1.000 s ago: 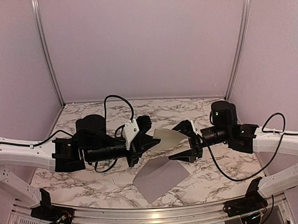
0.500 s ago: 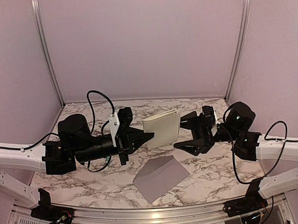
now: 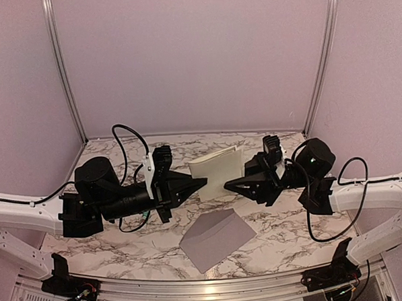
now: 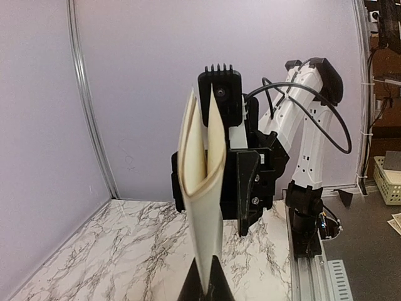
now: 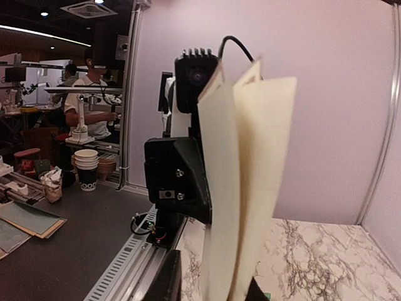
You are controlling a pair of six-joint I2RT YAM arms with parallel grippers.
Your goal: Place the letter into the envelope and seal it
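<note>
Top external, letter (image 3: 217, 170) aloft, left fingers (image 3: 191, 185) pinching it, right fingers (image 3: 236, 184) now closing on its opposite edge.

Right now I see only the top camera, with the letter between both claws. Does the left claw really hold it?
Observer: Yes. The left wrist view shows the left claw shut on the near edge of the letter.
Operator: Is the letter folded flat?
Observer: No. Toward its far end the panels spread apart.
Operator: And the right claw?
Observer: Its wrist view shows the letter between the right claw's sides; whether they press it, I cannot tell.
</note>
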